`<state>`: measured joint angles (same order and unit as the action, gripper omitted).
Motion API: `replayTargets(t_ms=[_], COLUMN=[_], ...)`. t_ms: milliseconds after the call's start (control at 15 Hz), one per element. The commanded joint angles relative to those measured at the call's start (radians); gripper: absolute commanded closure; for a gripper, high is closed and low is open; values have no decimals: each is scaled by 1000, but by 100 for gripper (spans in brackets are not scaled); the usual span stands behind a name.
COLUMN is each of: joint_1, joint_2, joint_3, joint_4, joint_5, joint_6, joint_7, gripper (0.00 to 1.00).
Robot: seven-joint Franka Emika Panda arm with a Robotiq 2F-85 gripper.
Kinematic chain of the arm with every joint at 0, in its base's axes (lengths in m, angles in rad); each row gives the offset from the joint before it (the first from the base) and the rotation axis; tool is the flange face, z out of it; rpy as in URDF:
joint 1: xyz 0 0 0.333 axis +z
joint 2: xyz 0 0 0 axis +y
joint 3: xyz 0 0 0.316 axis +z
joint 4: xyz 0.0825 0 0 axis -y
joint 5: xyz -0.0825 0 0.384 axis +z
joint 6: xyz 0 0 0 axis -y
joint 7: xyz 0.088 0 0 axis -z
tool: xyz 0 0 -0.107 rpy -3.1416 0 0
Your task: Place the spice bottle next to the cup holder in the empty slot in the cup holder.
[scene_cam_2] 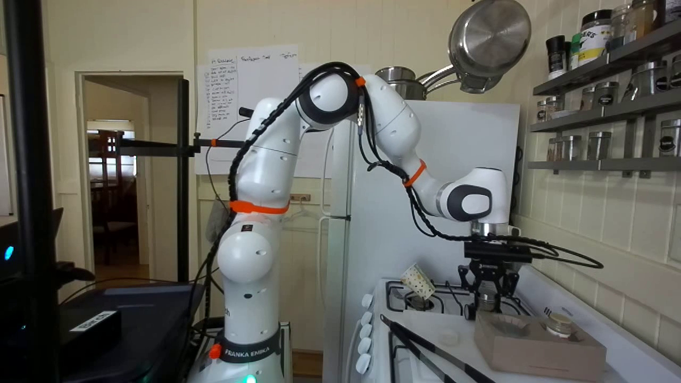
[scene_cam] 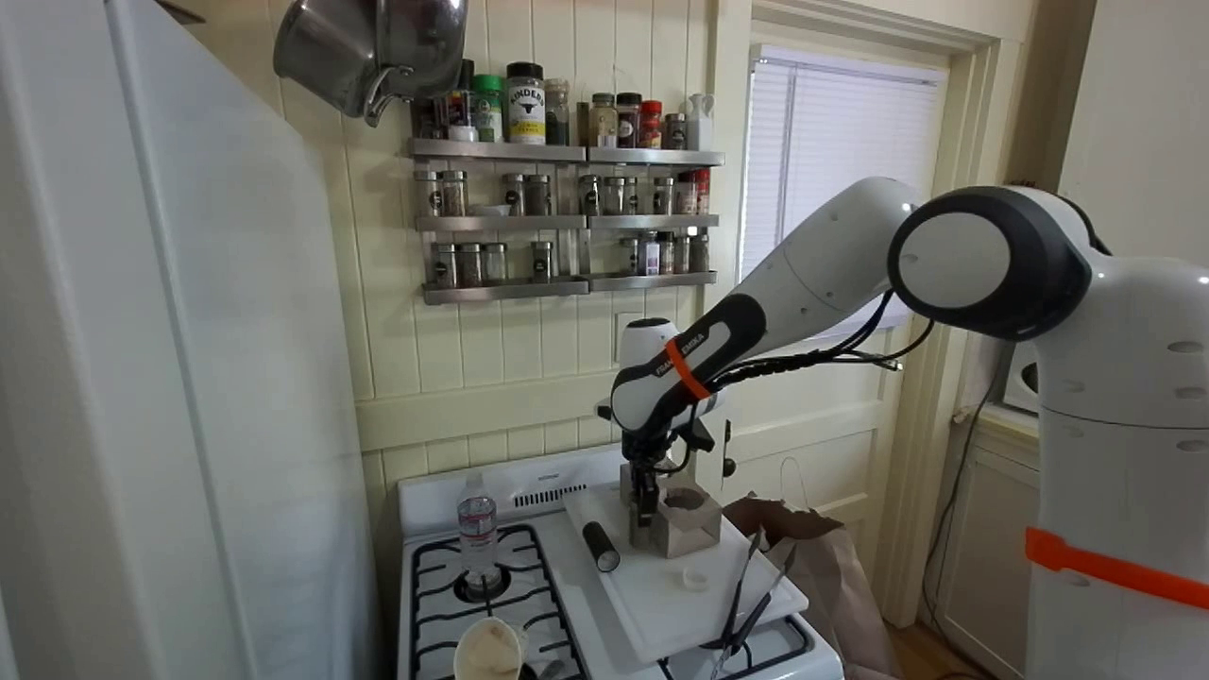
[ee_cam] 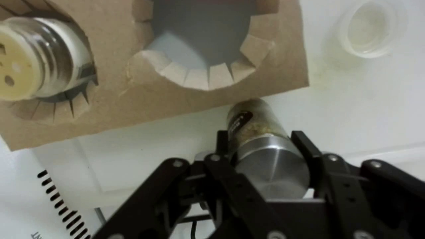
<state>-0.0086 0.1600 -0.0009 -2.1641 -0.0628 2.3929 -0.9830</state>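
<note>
Hand [ee_cam: 260, 137] pinching bottle [ee_cam: 267, 149], upright, silver lid, tan-brown contents, just beside holder [ee_cam: 166, 109]. Slot [ee_cam: 202, 39] nearest hand: bare grey inside. Slot farther from hand: jar [ee_cam: 20, 66], yellow shaker top. Clear tub [ee_cam: 368, 30] near hand, by holder's end, contents too blurred to tell. Dark tube [scene_cam: 600, 546] lying near hand, at edge of board [scene_cam: 652, 614]. Well apart from hand, on stove [scene_cam: 567, 557]: water bottle [scene_cam: 477, 529], tilted paper cup [scene_cam_2: 417, 281].

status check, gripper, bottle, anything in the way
Gripper shut on spice bottle. Bottle beside cup holder, outside its empty slot. Nothing seen blocking that slot; yellow-capped jar sits further along the holder.
</note>
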Motion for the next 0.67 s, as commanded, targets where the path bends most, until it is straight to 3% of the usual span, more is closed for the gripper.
replayTargets(t_ms=[0,333,600], joint_1=[-2,-10,-23], joint_2=[-127,-322,-383], joint_3=[29,-5,-76], joint_4=[-63,-162,-201], joint_5=[15,2,46], joint_6=[-22,17,2], joint_7=[-1,17,24], gripper=[76,76,76])
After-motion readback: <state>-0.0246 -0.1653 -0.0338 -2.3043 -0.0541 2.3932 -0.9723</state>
